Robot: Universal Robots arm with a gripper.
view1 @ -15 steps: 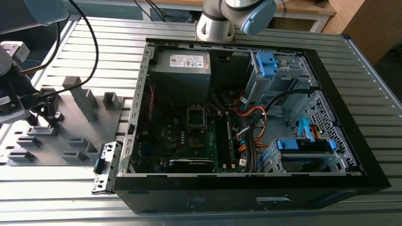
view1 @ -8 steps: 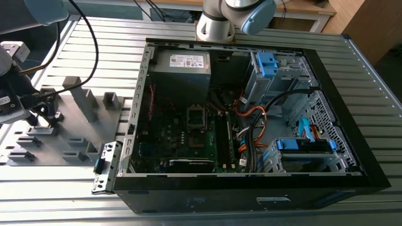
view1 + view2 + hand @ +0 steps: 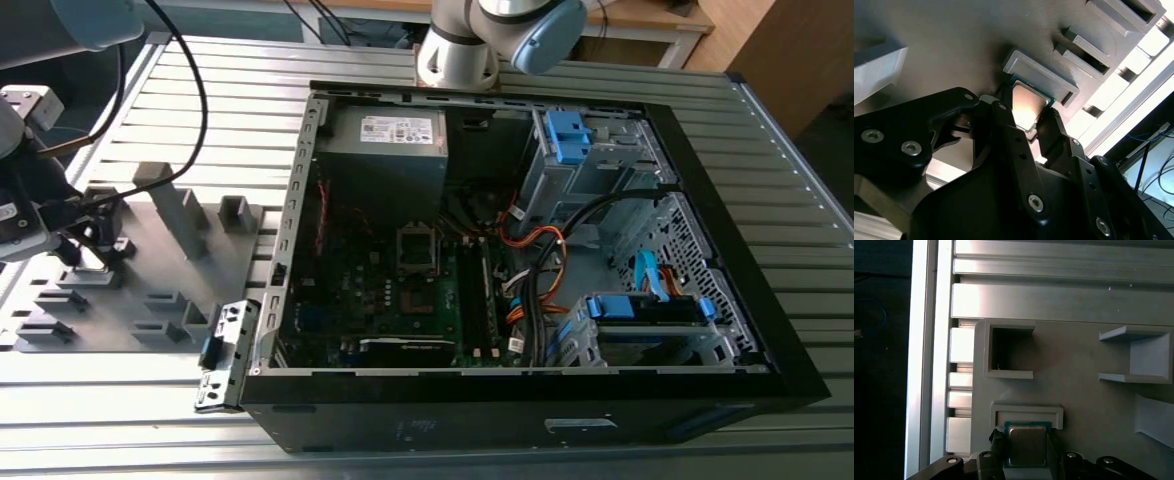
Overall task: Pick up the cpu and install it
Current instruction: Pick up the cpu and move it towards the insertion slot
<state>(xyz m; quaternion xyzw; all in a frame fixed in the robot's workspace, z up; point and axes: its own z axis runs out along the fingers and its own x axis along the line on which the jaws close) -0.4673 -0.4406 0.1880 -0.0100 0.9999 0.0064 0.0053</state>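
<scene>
In the exterior view, the arm (image 3: 27, 215) is reaching down over the grey tray (image 3: 147, 335) at the exterior view's left. The tray is lying on the slatted surface (image 3: 120, 425) beside the open computer case (image 3: 787, 350), whose socket (image 3: 418, 250) is sitting well apart from it.

In the second wrist view, the fingers (image 3: 1004, 125) are pinching the cpu (image 3: 1026, 106) by two opposite edges while it is lying flat against a raised holder (image 3: 1041, 75) on the tray.

In the first wrist view, the cpu (image 3: 1026, 446) is sitting squarely between them. The hold is looking shallow, so I judge the chip could be tilting or slipping on a lift, or catching the holder's lip.
</scene>
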